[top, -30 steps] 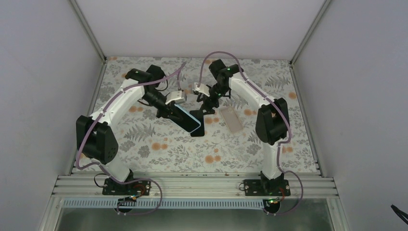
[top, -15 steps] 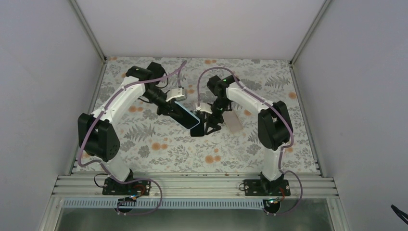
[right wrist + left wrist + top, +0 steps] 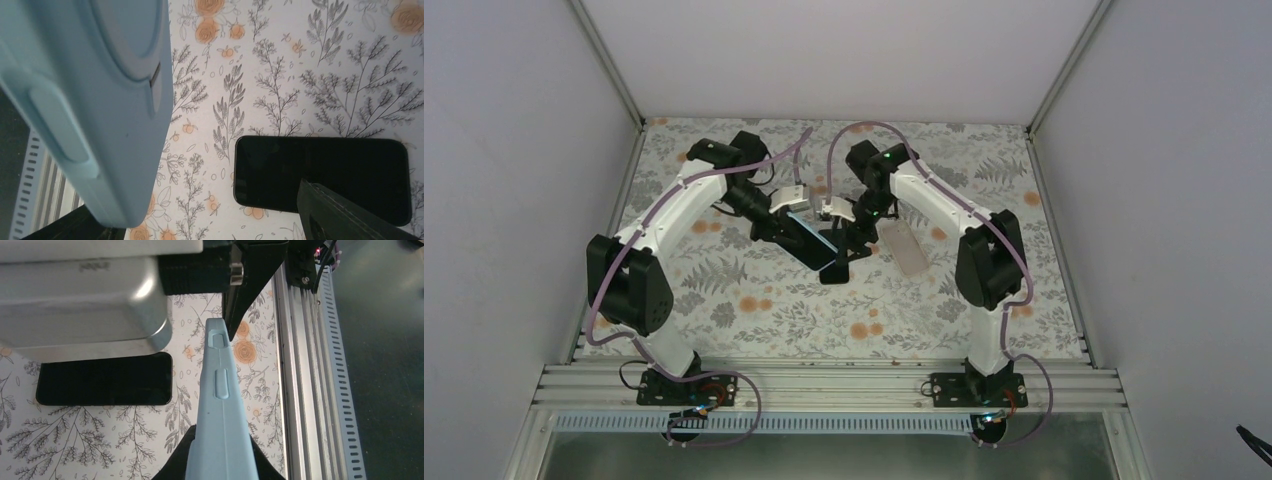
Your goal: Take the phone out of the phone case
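Light blue silicone phone case (image 3: pixel 222 415) sits tilted above the floral counter (image 3: pixel 724 290), clamped in the left gripper (image 3: pixel 779 222) jaws. Flat black phone (image 3: pixel 300 170) lies bare on the counter beneath it. Right gripper (image 3: pixel 852 240) jaws are spread wide, just right of the case.

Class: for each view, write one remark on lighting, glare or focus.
Top view: soft, even light, only faint shadows on the table, nothing blurred. Left wrist view: glare on the blurred silver housing, while the case edge is fairly sharp. Right wrist view: the case looms close and out of focus; the phone and table print are sharp.
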`<action>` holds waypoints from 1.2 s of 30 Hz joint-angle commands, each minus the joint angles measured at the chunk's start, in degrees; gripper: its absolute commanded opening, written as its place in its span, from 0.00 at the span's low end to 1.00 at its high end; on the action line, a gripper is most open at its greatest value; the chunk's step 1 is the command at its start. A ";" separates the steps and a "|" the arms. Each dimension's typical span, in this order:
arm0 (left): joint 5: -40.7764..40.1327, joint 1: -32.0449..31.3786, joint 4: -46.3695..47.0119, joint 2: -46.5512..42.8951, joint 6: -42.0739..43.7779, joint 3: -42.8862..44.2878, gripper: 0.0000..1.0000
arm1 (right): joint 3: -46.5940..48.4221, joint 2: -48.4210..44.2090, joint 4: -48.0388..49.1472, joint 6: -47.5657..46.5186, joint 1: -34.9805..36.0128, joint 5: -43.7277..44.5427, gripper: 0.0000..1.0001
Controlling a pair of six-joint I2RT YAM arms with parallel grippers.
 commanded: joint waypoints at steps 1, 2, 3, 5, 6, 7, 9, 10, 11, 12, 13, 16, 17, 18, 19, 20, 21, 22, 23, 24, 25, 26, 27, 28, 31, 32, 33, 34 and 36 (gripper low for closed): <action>4.10 0.00 0.35 -1.77 0.68 -0.01 0.02 | 2.89 1.87 -0.43 1.73 0.66 -3.17 0.86; 4.33 -0.01 0.37 -1.82 0.72 0.18 0.02 | 2.87 2.14 -0.42 1.71 0.66 -2.94 0.86; 4.59 -0.04 0.08 -1.83 1.04 0.37 0.02 | 2.88 2.44 -0.38 1.71 0.58 -2.67 0.86; 4.90 -0.13 -0.47 -1.97 1.35 0.53 0.02 | 2.75 2.81 -0.41 1.35 0.57 -2.05 0.86; 4.81 -0.13 -0.49 -2.11 1.35 0.54 0.02 | 2.72 2.96 -0.42 1.19 0.50 -1.64 0.86; 4.52 -0.14 -0.48 -2.18 1.36 0.52 0.02 | 2.66 3.03 -0.40 0.90 0.36 -1.54 0.86; 4.01 -0.06 -0.56 -2.47 1.36 0.49 0.02 | 2.82 3.10 -0.42 0.40 -0.05 -2.11 0.86; 3.98 -0.06 -0.55 -2.60 1.34 0.51 0.02 | 2.87 2.97 -0.40 0.15 -0.25 -2.40 0.86; 3.97 -0.07 -0.53 -2.74 1.35 0.47 0.02 | 2.99 3.01 -0.42 0.12 -0.38 -2.62 0.86; 3.97 -0.10 -0.52 -2.93 1.34 0.41 0.02 | 3.00 2.92 -0.42 0.13 -0.52 -2.62 0.86; 3.97 -0.10 -0.55 -3.04 1.35 0.45 0.02 | 3.14 2.96 -0.42 0.03 -0.60 -2.59 0.86; 4.33 -0.14 -0.47 -3.23 1.24 0.31 0.02 | 3.93 3.23 -0.42 0.00 -1.12 -2.65 0.85; 4.46 -0.14 -0.49 -3.35 1.23 0.21 0.02 | 4.13 3.36 -0.42 -0.07 -1.27 -2.85 0.85; 4.31 -0.14 -0.53 -3.36 1.27 0.25 0.02 | 4.06 3.26 -0.42 -0.24 -1.33 -2.99 0.85; 4.12 -0.14 -0.55 -3.33 1.20 0.22 0.02 | 3.92 3.24 -0.41 -0.46 -1.44 -2.95 0.85; 3.99 -0.14 -0.53 -3.49 1.19 0.10 0.02 | 3.63 3.19 -0.42 -0.66 -1.45 -2.81 0.85; 3.96 -0.14 -0.55 -3.54 1.23 -0.01 0.02 | 3.47 3.15 -0.42 -0.80 -1.56 -2.70 0.85; 3.90 -0.10 -0.54 -3.72 1.27 -0.15 0.02 | 3.39 3.17 -0.42 -0.90 -1.78 -2.78 0.85; 3.93 -0.14 -0.55 -3.82 1.28 -0.20 0.02 | 3.48 3.14 -0.42 -1.08 -2.07 -2.83 0.85; 3.89 -0.14 -0.55 -3.91 1.28 -0.19 0.02 | 3.57 3.26 -0.42 -1.16 -2.35 -2.95 0.85; 4.03 -0.14 -0.55 -3.89 1.26 -0.34 0.02 | 3.85 3.33 -0.42 -1.19 -2.65 -3.14 0.85; 4.18 -0.14 -0.55 -3.93 1.23 -0.30 0.02 | 4.29 3.48 -0.42 -1.12 -2.98 -3.29 0.85; 4.23 -0.13 -0.55 -3.95 1.27 -0.43 0.02 | 4.55 3.70 -0.40 -1.13 -3.19 -3.28 0.85; 4.17 -0.14 -0.55 -3.95 1.28 -0.44 0.02 | 4.72 3.73 -0.42 -1.29 -3.37 -3.16 0.85; 4.09 -0.14 -0.55 -4.15 1.34 -0.65 0.02 | 5.02 3.69 -0.42 -2.05 -4.08 -2.89 0.85; 4.26 -0.14 -0.51 -4.32 1.42 -0.81 0.02 | 5.14 3.81 -0.42 -2.18 -4.35 -2.70 0.86; 4.42 -0.10 -0.55 -4.49 1.52 -0.95 0.02 | 5.47 4.15 -0.38 -2.16 -4.57 -2.31 0.85; 4.60 -0.18 -0.57 -4.57 1.54 -0.87 0.02 | 5.99 4.62 -0.42 -2.10 -4.80 -1.98 0.86; 4.80 -0.41 -0.55 -4.71 1.54 -0.74 0.02 | 7.07 5.60 -0.38 -2.10 -5.31 -1.25 0.86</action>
